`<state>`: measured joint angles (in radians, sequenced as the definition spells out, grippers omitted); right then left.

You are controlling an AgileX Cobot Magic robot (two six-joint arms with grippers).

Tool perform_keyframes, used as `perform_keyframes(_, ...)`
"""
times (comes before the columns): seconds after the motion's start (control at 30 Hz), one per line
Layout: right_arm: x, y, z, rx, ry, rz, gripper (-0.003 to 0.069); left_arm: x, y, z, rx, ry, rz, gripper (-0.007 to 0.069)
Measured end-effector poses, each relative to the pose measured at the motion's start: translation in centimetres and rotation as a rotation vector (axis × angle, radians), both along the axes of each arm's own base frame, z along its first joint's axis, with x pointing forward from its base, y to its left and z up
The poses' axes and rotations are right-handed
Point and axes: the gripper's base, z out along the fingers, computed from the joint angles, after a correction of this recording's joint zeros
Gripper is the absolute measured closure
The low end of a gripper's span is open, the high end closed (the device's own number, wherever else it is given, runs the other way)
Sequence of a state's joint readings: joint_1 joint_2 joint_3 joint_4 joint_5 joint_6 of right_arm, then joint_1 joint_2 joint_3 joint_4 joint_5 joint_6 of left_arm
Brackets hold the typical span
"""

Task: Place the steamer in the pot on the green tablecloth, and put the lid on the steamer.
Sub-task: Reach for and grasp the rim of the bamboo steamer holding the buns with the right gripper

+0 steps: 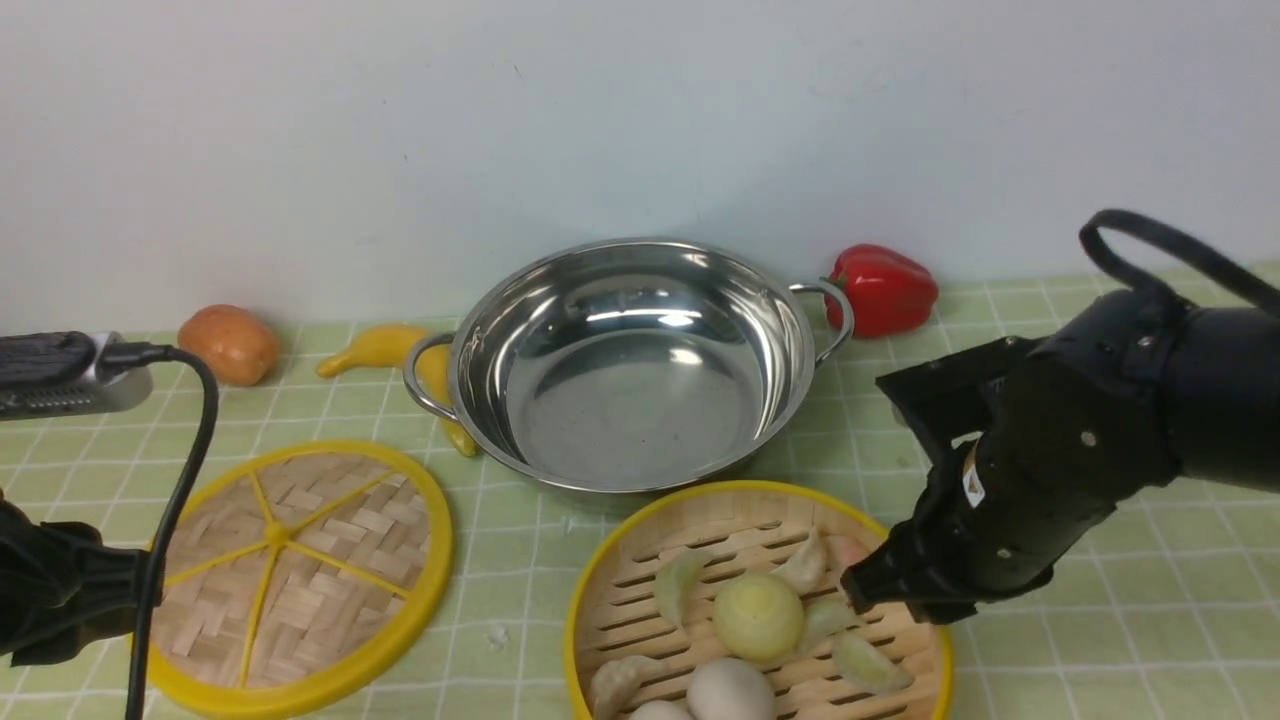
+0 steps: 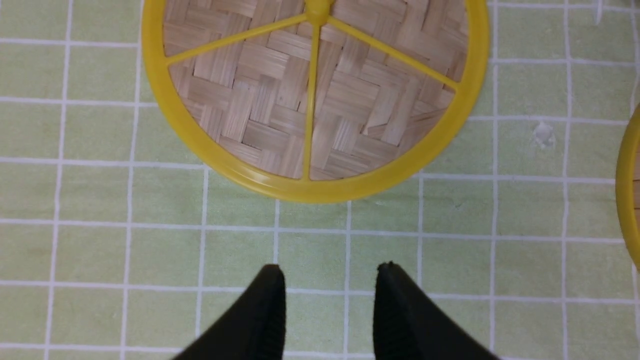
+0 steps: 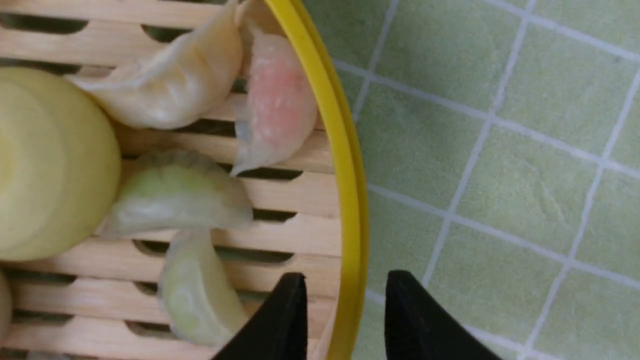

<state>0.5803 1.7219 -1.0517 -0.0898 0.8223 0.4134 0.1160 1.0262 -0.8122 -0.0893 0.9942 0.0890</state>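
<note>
Right wrist view: steamer (image 3: 352,200) rim lies between jaws of right hand (image 3: 345,282).

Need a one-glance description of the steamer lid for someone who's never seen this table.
Start at the shiny steel pot in the middle of the green tablecloth. On the cloth nearer the robot, to its left, lies the lid, a flat round disc. Unlike the deep slatted steamer of toy dumplings beside it, it is woven bamboo with five yellow spokes.

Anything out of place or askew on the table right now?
The pot looks tipped toward the camera, with the banana running under its left edge, possibly propping it. A small white speck lies on the cloth. Nothing spilled.
</note>
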Motion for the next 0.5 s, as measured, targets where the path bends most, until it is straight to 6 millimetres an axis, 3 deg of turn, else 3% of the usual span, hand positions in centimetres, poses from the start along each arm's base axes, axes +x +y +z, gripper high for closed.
perform_keyframes(0.13,0.4,0.2,-1.5,-0.017,0.025,0.003,0.0461,0.0,0.0,0.0,0.000,0.000,0.000,0.0382)
perform_keyframes(0.27,0.6,0.4,-2.5,-0.028,0.050,-0.011,0.0607,0.0,0.0,0.0,0.000,0.000,0.000,0.0382)
perform_keyframes(0.5,0.0,0.0,-1.6,-0.056,0.078,0.006,0.0603,0.0,0.0,0.0,0.000,-0.001,0.000,0.0382)
